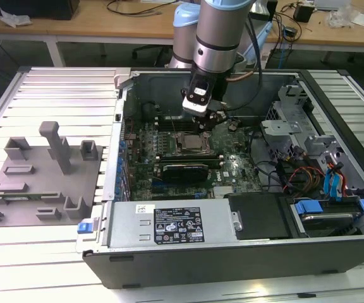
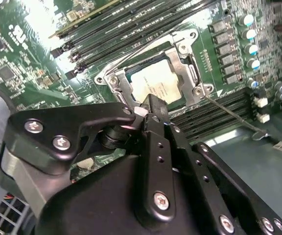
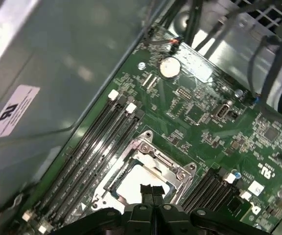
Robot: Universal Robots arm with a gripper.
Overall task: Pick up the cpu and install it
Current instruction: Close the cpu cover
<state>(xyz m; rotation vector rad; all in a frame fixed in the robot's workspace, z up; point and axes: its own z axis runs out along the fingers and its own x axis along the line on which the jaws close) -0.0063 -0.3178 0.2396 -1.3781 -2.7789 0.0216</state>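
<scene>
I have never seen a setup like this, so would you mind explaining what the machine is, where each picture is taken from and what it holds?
It is one robot arm with a two-fingered end effector. The exterior view looks from off the arm at a slatted table bearing an open computer case and, at that view's left, a grey moulded tray. Both wrist views come from cameras riding on the arm, looking past the end effector at the green motherboard. The cpu, a silvery-white square, lies inside the metal-framed socket. The end effector is shut just over it; whether it grips or touches the cpu I cannot tell.
</scene>
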